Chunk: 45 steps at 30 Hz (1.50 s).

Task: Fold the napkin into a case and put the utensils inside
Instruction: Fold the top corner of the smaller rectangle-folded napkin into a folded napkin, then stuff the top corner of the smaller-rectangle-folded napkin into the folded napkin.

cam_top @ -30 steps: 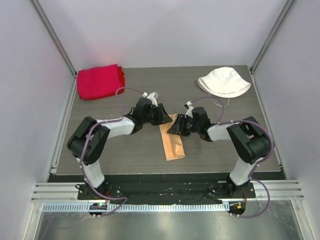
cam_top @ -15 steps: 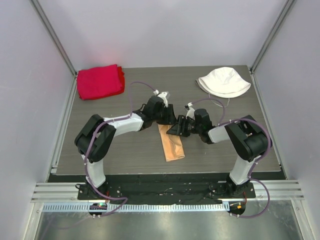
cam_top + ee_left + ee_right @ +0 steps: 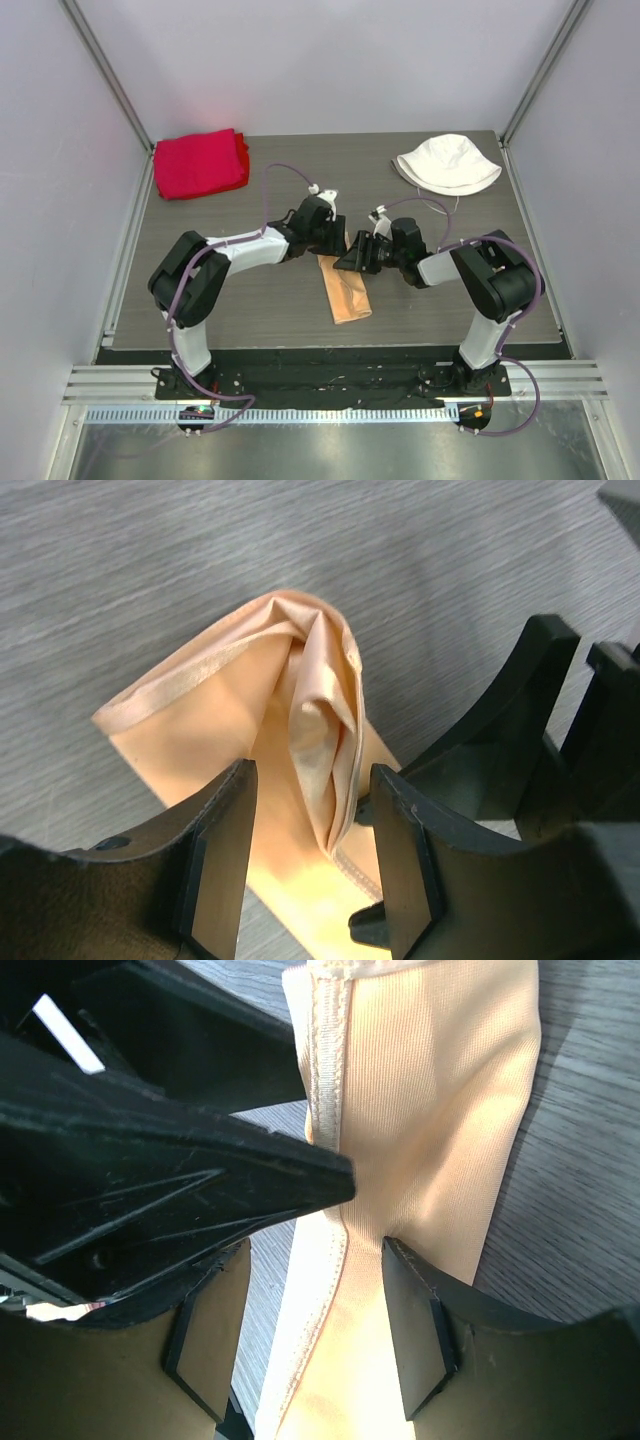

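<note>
napkin [image 3: 343, 290] lies on the table [image 3: 250, 300] as a narrow folded strip, far end bunched under the left gripper [image 3: 312, 780] and right gripper [image 3: 315, 1250], both released and empty; case [image 3: 430, 1110] looks nearly formed, utensils unseen, probably not yet inserted.

Robot lab test cell, plain white walls [image 3: 330, 60], aluminium frame posts [image 3: 105, 70], grey wood-grain tabletop [image 3: 250, 300], slotted metal base rail [image 3: 110, 385]

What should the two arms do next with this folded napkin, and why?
Probably keep both low and close them on the napkin again. The left tool and right tool stand open, straddling the far end of the folded napkin without pinching it; its top there is puckered, so the fold might still need adjusting.
</note>
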{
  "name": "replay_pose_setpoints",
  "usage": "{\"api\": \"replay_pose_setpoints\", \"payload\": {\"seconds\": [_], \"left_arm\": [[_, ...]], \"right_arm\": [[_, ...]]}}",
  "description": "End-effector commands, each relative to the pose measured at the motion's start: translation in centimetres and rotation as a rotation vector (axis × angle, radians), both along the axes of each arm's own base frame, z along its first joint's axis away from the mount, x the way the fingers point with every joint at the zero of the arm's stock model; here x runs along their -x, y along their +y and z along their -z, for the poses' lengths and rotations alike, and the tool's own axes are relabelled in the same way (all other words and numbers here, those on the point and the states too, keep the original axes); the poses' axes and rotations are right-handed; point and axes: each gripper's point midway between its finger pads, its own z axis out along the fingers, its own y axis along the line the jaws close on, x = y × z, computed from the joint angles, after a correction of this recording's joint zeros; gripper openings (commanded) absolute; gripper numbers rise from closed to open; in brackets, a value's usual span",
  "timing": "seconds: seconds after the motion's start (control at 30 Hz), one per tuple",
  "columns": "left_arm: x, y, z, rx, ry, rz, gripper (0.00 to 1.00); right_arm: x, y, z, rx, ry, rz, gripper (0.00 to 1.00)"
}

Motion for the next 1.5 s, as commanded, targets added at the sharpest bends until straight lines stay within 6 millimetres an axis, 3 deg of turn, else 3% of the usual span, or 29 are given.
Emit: {"api": "replay_pose_setpoints", "payload": {"seconds": [0.0, 0.27, 0.4, 0.47, 0.53, 0.67, 0.7, 0.87, 1.0, 1.17, 1.33, 1.47], "left_arm": [[0.3, -0.7, -3.2, 0.012, -0.042, 0.027, 0.54], [0.5, -4.0, -2.0, 0.118, 0.017, 0.11, 0.54], [-0.4, -3.6, -0.9, 0.079, 0.026, 0.078, 0.51], [-0.9, -2.8, -0.6, 0.073, 0.044, 0.045, 0.44], [-1.4, -2.1, -0.6, 0.082, 0.053, 0.02, 0.3], [-0.9, -1.2, -0.5, 0.136, 0.051, 0.016, 0.23], [-1.1, -1.4, -1.0, 0.167, 0.036, 0.018, 0.22], [-0.3, -1.3, -1.2, 0.226, 0.044, 0.051, 0.2], [-0.2, -1.6, -1.5, 0.265, 0.041, 0.059, 0.18], [-0.1, -1.6, -1.9, 0.324, 0.012, 0.056, 0.17], [-0.6, -0.8, -1.8, 0.349, 0.045, -0.014, 0.21], [-0.8, -0.2, -1.9, 0.336, 0.064, -0.067, 0.25]], "right_arm": [[1.2, -1.3, 3.2, 0.075, 0.076, 0.019, 0.62], [1.2, -1.1, 2.9, 0.059, 0.08, 0.017, 0.62], [1.5, -1.2, 2.9, 0.064, 0.084, 0.013, 0.65], [1.6, -1.1, 2.5, 0.06, 0.087, 0.013, 0.66], [1.4, -1.2, 2.1, 0.058, 0.087, 0.019, 0.66], [0.9, -2.5, 0.9, 0.079, 0.089, 0.047, 0.69], [0.3, -2.7, -0.5, 0.068, 0.06, 0.059, 0.7], [-1.6, -4.8, -2.8, 0.125, 0.075, 0.135, 0.72], [-3.3, -4.3, -5.4, 0.105, 0.06, 0.152, 0.72], [-5.0, -4.1, -5.1, 0.125, 0.079, 0.164, 0.69], [-5.0, -2.2, -4.6, 0.097, 0.099, 0.145, 0.63], [-3.4, -2.0, -2.7, 0.092, 0.15, 0.158, 0.37]]}}
